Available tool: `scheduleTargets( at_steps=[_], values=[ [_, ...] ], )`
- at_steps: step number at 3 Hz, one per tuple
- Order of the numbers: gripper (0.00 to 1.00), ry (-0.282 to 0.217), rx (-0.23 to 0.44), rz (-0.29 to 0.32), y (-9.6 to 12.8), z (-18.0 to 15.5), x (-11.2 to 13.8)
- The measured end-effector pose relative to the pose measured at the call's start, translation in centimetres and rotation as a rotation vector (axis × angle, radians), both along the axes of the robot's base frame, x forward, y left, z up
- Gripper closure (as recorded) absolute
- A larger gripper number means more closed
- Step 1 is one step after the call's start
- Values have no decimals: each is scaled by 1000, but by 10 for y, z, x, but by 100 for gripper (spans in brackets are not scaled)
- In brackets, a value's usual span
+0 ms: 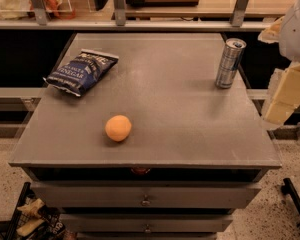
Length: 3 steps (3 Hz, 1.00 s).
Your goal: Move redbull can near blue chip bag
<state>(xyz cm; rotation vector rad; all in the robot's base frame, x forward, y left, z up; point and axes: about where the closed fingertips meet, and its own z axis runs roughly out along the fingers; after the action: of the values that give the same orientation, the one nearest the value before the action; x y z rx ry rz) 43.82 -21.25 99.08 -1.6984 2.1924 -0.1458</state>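
Note:
The redbull can (230,63) stands upright near the right edge of the grey table top (165,109), towards the back. The blue chip bag (81,71) lies flat at the back left of the table, far from the can. My gripper (284,98) is at the right edge of the view, beside and beyond the table's right edge, to the right of the can and a little nearer than it. It touches nothing.
An orange ball (118,128) sits on the table left of centre, towards the front. Drawers (146,200) run below the table top. A shelf rail (140,24) with posts runs behind the table. A black wire basket (30,219) stands at the lower left.

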Motion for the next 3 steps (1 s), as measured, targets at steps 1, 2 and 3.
scheduleTargets(
  at_steps=[1,2,3],
  values=[
    [0,0,0,0,0,0,0],
    [0,14,46,-3,-4,-5,6],
    [0,67,166,4,-15,-44,35]
  ],
)
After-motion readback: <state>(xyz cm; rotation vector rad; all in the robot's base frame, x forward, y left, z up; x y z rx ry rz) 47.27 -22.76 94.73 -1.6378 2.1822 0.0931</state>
